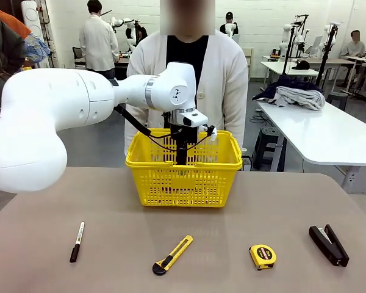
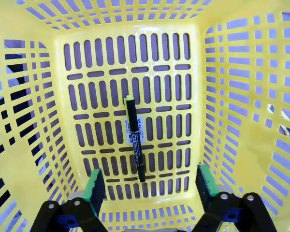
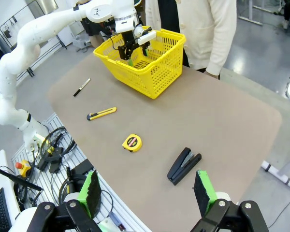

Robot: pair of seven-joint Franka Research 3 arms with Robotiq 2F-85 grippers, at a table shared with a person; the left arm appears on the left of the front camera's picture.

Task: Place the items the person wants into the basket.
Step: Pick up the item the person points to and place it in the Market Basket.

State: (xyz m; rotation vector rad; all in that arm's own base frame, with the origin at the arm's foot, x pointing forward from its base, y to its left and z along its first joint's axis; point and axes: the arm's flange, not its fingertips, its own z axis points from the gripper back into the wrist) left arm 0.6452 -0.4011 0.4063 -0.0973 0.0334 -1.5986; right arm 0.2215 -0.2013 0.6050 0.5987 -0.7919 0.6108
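Front view: the left hand [image 1: 182, 152] dips into the yellow basket [image 1: 183, 183], its jaws seemingly hidden by the lattice; marker [image 1: 77, 242] and stapler [image 1: 329, 245] lie on the tabletop [image 1: 232, 220]. Left wrist view: jaws wide and empty; the black pen [image 2: 134, 137] rests on the basket floor. Right wrist view: the right hand [image 3: 147, 188] gapes empty; one item in, probably two to go.

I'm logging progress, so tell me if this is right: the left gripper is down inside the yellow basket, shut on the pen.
Not quite. The left gripper is down inside the yellow basket, but it is open, not shut on the pen. The pen lies loose on the basket floor, just ahead of the gripper, as the left wrist view shows.
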